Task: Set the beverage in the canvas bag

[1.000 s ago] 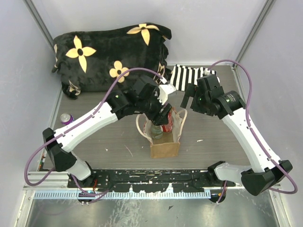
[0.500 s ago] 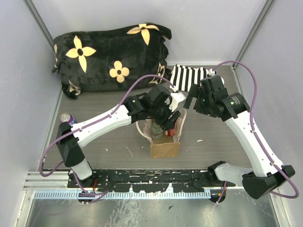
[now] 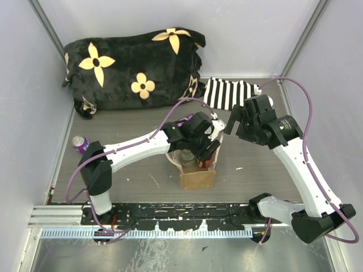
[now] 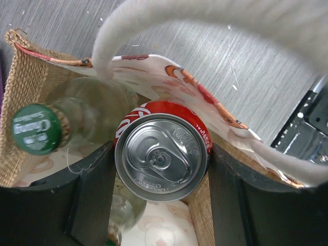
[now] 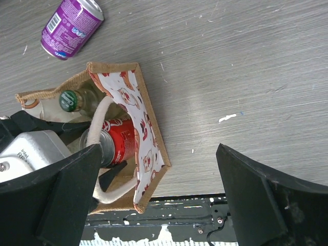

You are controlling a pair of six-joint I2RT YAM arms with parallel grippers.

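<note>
The jaws of the left gripper (image 4: 161, 169) are closed on the red can (image 4: 163, 156), which is positioned inside the canvas bag (image 5: 148, 138) beside a glass bottle (image 4: 38, 129). The right gripper (image 5: 159, 184) is held wide open, empty. Only release is judged outstanding.

Upright red can (image 4: 162, 156) inside tan canvas bag (image 3: 197, 178).

Red can (image 5: 120, 141) and green-capped bottle (image 5: 68, 100) within the open canvas bag (image 5: 146, 143)

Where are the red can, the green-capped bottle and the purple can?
red can (image 4: 163, 158), left wrist view, silver lid.
green-capped bottle (image 4: 37, 129), left wrist view, cap.
purple can (image 5: 70, 26), right wrist view, side label.
</note>
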